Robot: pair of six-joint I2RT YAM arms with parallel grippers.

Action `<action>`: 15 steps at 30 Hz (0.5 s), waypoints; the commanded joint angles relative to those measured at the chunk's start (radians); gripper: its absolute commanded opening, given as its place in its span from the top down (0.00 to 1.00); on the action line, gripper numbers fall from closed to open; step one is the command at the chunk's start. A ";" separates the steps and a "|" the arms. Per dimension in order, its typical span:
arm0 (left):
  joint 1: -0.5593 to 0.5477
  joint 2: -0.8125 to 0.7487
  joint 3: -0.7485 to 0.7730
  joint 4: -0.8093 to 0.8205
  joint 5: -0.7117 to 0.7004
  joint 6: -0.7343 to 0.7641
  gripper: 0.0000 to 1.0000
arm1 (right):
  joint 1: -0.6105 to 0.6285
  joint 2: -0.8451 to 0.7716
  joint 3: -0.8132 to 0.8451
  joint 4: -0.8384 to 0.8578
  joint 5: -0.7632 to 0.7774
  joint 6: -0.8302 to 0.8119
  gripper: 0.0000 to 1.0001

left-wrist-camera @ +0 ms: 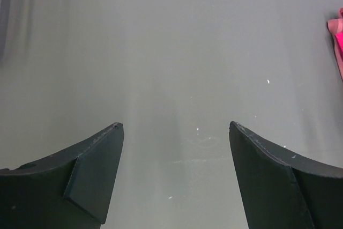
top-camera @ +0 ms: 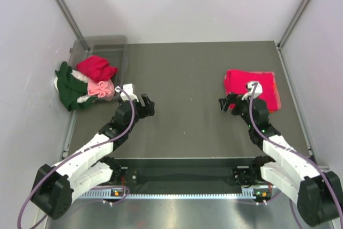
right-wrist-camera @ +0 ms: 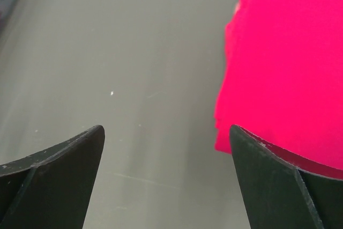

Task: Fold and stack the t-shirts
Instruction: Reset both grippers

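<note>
A folded crimson red t-shirt (top-camera: 268,86) lies at the right of the table; it also shows in the right wrist view (right-wrist-camera: 289,63) and as a sliver in the left wrist view (left-wrist-camera: 338,38). A heap of unfolded shirts sits at the far left: crimson red (top-camera: 97,67), dark green (top-camera: 67,86), salmon pink (top-camera: 102,88) and a cream one (top-camera: 86,98). My left gripper (top-camera: 147,104) is open and empty over bare table right of the heap. My right gripper (top-camera: 227,103) is open and empty, just left of the folded shirt's near corner.
A clear grey plastic bin (top-camera: 104,43) stands at the back left, with the shirt heap spilling out of it. White walls with metal posts close in the grey table (top-camera: 185,79) on three sides.
</note>
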 commanded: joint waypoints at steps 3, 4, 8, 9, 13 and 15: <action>0.001 -0.063 -0.041 0.050 -0.006 0.042 0.16 | 0.013 -0.074 -0.143 0.222 0.130 0.006 0.00; 0.003 -0.082 -0.038 -0.010 -0.008 0.056 0.16 | 0.012 -0.066 -0.155 0.251 0.128 0.020 0.00; 0.000 -0.176 -0.109 -0.041 -0.017 0.074 0.18 | 0.012 -0.031 -0.138 0.250 0.092 0.025 0.00; 0.000 -0.202 -0.139 -0.011 -0.006 0.073 0.17 | 0.012 -0.031 -0.137 0.247 0.088 0.026 0.00; 0.001 -0.334 -0.217 0.062 -0.027 0.085 0.01 | 0.012 -0.060 -0.127 0.210 0.094 0.022 0.00; 0.003 -0.343 -0.228 0.053 -0.070 0.074 0.01 | 0.012 -0.079 -0.124 0.194 0.087 0.015 0.00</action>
